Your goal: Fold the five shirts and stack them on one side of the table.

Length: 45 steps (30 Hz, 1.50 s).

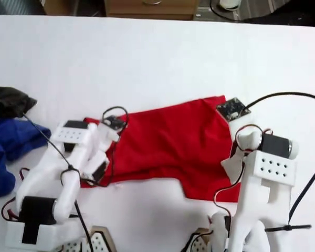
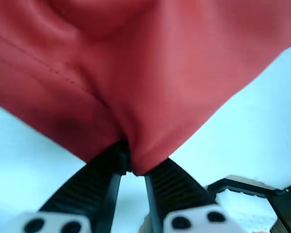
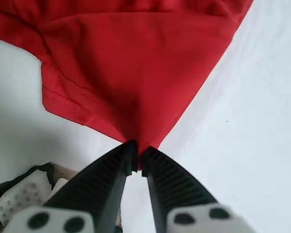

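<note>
White tabletop (image 1: 163, 58) held the red fabric shirt (image 1: 168, 142) at centre. Left gripper (image 2: 132, 167) and right gripper (image 3: 137, 160) clamped its edge at 8 and 4 o'clock, likely to lift both ends for a fold.

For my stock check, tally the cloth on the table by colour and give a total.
red shirt: 1
blue heap: 1, shirts inside cannot be told apart
dark bundle: 1
Total: 3
</note>
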{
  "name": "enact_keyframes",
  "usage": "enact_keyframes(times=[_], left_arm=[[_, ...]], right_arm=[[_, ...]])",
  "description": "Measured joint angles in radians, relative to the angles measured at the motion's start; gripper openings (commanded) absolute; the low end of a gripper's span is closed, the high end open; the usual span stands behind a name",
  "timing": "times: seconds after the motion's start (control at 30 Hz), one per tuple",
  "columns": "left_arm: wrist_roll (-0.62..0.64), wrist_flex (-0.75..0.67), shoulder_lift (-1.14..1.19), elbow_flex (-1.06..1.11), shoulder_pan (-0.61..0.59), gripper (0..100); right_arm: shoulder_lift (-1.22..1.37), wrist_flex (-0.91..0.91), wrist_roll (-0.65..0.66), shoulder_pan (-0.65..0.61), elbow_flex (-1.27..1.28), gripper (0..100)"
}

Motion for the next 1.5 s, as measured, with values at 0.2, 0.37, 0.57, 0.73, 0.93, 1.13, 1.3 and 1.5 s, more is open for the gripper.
enact_keyframes(times=[0.2,0.37,0.57,0.73,0.93,1.13,1.3,1.5], left_arm=[[-0.031,-0.049,0.000,0.023,-0.002,3],[-0.072,-0.051,0.000,0.025,-0.002,3],[-0.072,-0.051,0.000,0.025,-0.003,8],[-0.072,-0.038,-0.002,0.023,-0.003,21],[-0.072,0.074,-0.002,-0.095,-0.002,23],[-0.072,0.253,-0.002,-0.371,-0.043,23],[-0.072,0.296,0.000,-0.634,-0.173,23],[0.066,0.117,0.058,-0.647,-0.221,23]], right_arm=[[-0.002,-0.063,0.002,0.000,0.041,2.2],[-0.002,-0.063,0.002,0.000,0.041,2.5],[-0.002,-0.063,0.002,0.000,0.041,18.6],[-0.002,-0.057,0.043,0.000,0.041,22.9],[-0.002,-0.057,0.078,0.000,-0.011,22.0],[-0.002,-0.132,0.005,-0.008,-0.183,21.9],[0.057,-0.295,-0.161,-0.031,-0.209,17.7],[0.336,-0.400,-0.216,-0.173,-0.262,11.6]])
